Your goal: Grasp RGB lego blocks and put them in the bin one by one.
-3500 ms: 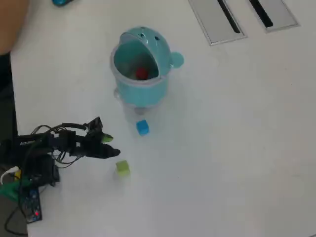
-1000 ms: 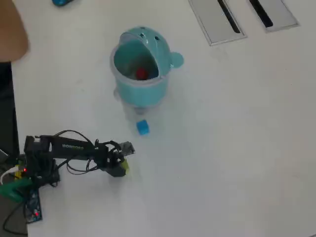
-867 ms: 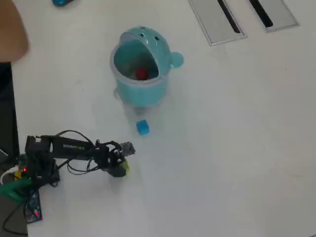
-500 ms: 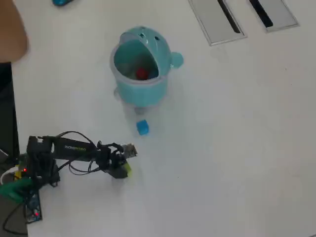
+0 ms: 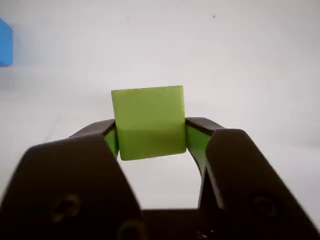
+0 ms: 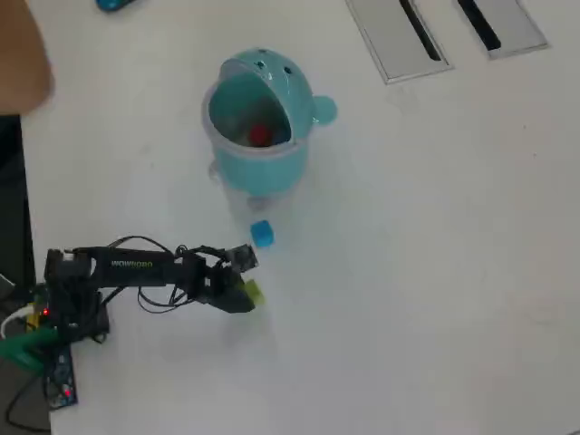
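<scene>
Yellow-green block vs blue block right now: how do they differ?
The yellow-green block sits clamped between the hand's two jaws; the blue block lies free on the white table. In the overhead view the blue one is nearer the teal bin; the yellow-green one is farther off. Colour differs. Both are small cubes of about equal size.

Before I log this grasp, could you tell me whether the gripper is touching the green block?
Touching. In the wrist view both fingers press against opposite sides of the green block, no gap visible, gripper closed on it.
</scene>
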`<act>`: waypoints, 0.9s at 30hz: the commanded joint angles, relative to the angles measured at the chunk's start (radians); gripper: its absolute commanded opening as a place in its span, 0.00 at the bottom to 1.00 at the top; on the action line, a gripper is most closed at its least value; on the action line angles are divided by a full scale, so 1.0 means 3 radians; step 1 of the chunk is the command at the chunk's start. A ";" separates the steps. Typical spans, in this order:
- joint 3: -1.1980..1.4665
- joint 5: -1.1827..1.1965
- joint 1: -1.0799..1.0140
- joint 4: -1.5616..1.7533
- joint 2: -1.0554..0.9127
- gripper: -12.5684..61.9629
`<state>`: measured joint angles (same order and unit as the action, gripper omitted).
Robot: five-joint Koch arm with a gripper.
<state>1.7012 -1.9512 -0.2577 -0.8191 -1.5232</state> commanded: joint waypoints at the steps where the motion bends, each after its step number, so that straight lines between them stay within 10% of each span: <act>1: -0.0266 -0.0020 0.0031 0.0107 -0.0169 0.22; 27: -0.0568 -0.0266 0.0874 0.1565 -0.0915 0.22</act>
<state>1.6276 -2.0172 -0.0015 -0.4556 -1.7533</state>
